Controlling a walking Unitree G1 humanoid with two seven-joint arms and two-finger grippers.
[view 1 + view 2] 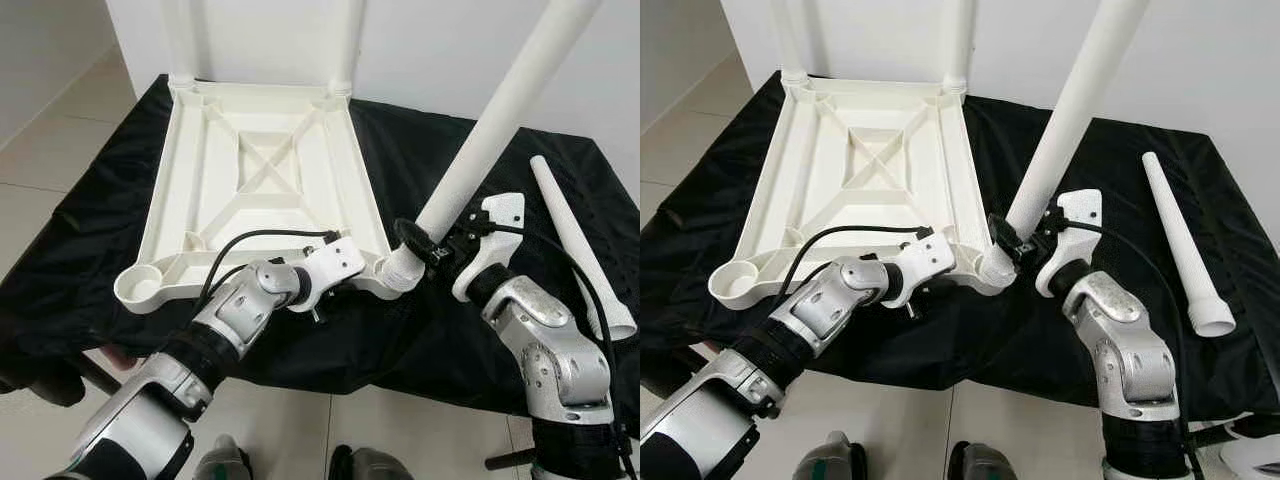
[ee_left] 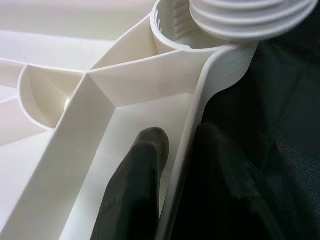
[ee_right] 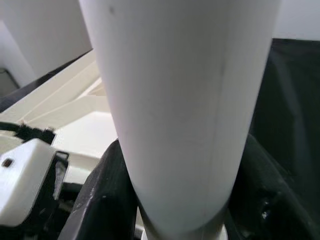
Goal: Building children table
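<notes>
A table draped in a black cloth (image 1: 430, 330) carries the parts, standing on a pale tiled floor (image 1: 60, 150) near a white wall. On the cloth lies the white tabletop (image 1: 250, 190), upside down with its ribbed underside showing, reaching from the far edge of the cloth to near its front edge. A loose white leg (image 1: 580, 245) lies flat on the cloth toward the right side, well apart from the tabletop, its wider end pointing to the front.
</notes>
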